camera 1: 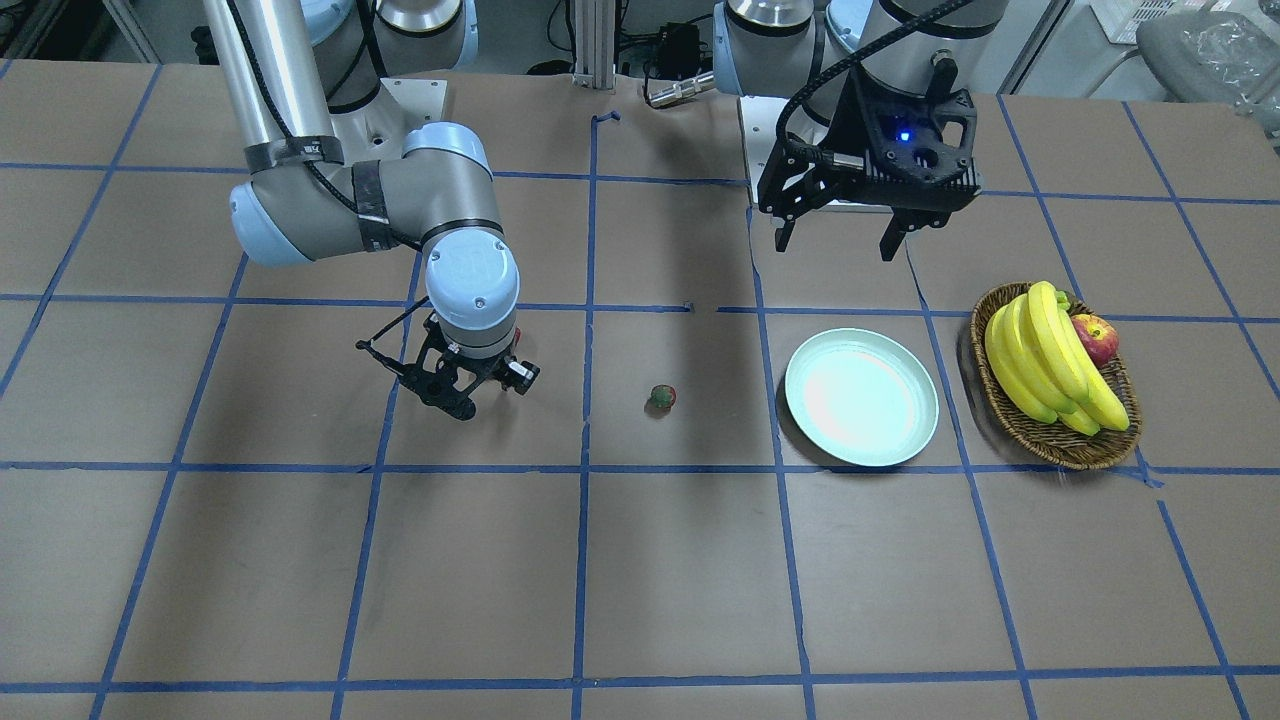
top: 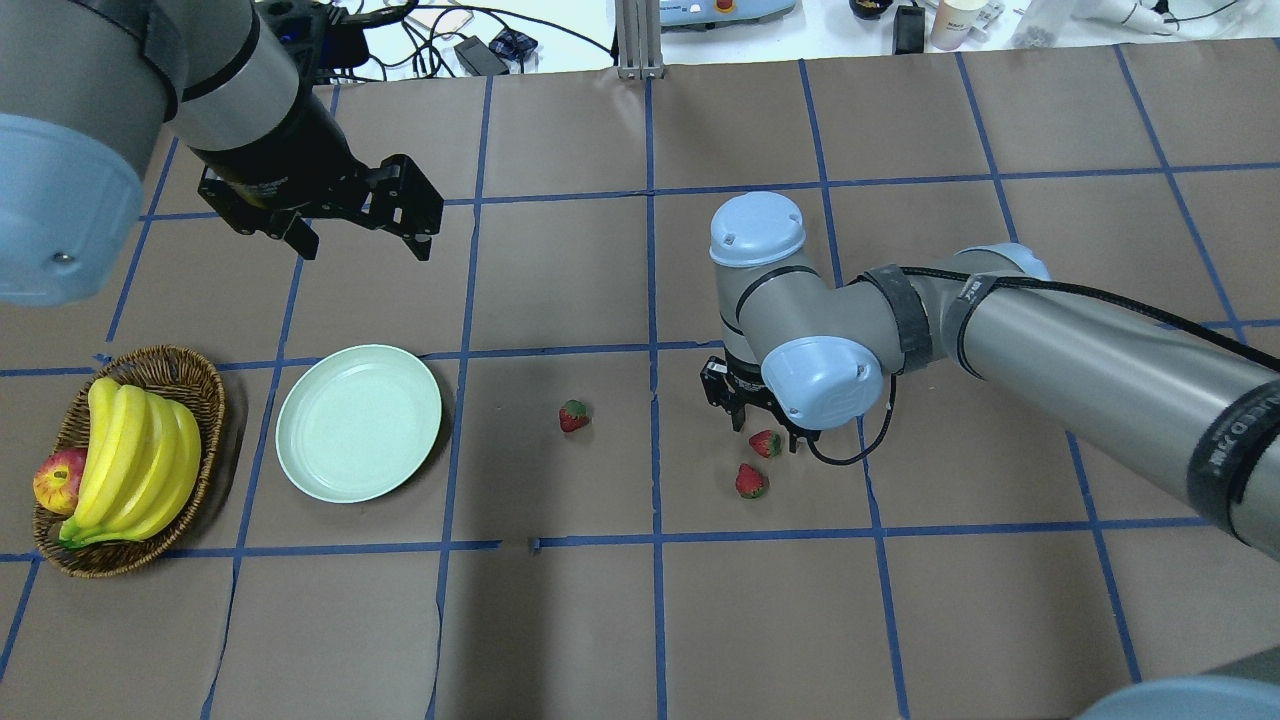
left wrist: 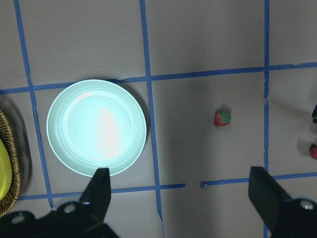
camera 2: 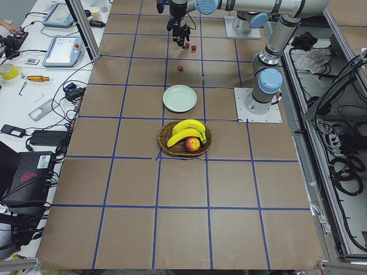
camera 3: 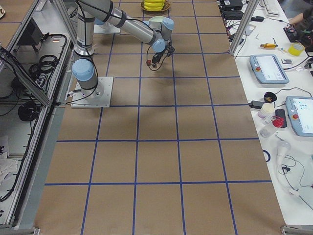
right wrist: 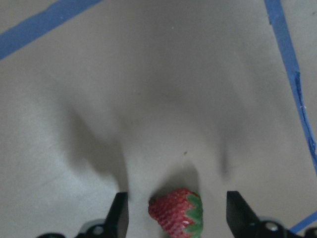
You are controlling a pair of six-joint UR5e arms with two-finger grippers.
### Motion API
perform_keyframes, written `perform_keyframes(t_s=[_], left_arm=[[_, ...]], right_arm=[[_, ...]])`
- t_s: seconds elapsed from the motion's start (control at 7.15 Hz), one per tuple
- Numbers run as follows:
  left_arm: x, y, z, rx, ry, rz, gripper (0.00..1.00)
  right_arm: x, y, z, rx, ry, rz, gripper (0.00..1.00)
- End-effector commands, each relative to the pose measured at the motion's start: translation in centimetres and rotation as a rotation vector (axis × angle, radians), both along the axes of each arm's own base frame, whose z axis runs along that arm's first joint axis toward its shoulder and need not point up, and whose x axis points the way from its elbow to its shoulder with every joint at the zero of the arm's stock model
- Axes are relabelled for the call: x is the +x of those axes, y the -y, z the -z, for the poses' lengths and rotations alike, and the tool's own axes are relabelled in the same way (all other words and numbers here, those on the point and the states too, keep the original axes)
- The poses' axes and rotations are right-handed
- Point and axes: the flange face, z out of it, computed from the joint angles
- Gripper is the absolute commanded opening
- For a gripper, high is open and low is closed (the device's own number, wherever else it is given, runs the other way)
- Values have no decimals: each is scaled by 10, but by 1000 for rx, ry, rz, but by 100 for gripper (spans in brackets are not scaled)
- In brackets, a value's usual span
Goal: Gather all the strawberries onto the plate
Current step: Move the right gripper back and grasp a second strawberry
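- R gripper (top: 765,432): jaws spread, low over table, straddling berry 1 (right wrist: 176,214); fingers (right wrist: 119,210) clear of it on both sides, nothing grasped.
- berry 2 (top: 750,481): on table just beside berry 1, on robot's side.
- berry 3 (top: 574,416): on table btwn R gripper and plate (top: 358,422).
- plate: mint-green, beside basket (top: 207,385) w/ bananas (top: 130,450) and apple (top: 58,480); all berries lie outside it.
- L gripper (top: 363,245): jaws spread, empty, raised beyond plate.
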Motion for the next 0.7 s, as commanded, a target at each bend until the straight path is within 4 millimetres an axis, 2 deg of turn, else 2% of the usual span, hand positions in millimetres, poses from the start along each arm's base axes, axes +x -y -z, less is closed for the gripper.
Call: perform_keyframes(t_s=[0.0,0.42,0.56], left_arm=[[0,0,0,-1,1,1,100],[0,0,0,-1,-4,0,100],[0,0,0,-1,-2,0,100]], right_arm=[[1,-5,4,15,15,7,0],[7,1,-7,0,65,20,0],[12,16,-26,-42,78,19,0]])
